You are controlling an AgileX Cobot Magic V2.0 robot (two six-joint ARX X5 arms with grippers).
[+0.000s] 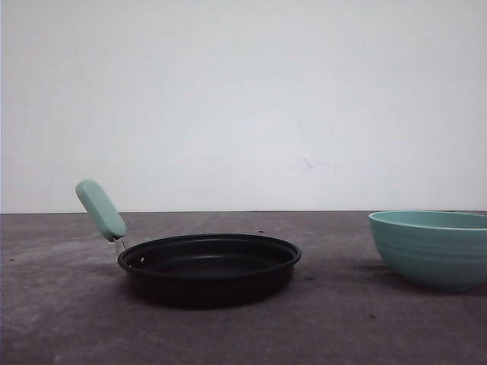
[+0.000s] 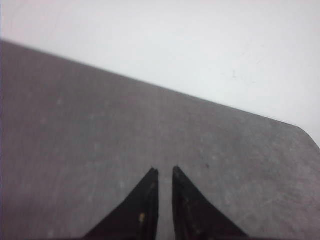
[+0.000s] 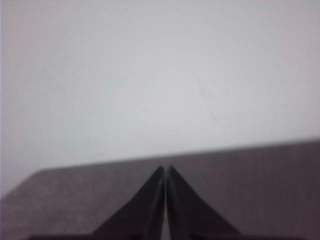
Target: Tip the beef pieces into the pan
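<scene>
- Dark grey tabletop point(image 1: 68, 304), plain white wall behind.
- One pan point(image 1: 209, 268): black, shallow, round, left of centre; mint-green handle point(image 1: 100, 209) angled up-left.
- One teal bowl point(image 1: 434, 247): ribbed, at right edge, well apart from pan; contents hidden by rim.
- Open surface between and in front.
- Left gripper point(image 2: 165, 171): narrow gap between tips, over bare table.
- Right gripper point(image 3: 165, 169): tips pressed together.
</scene>
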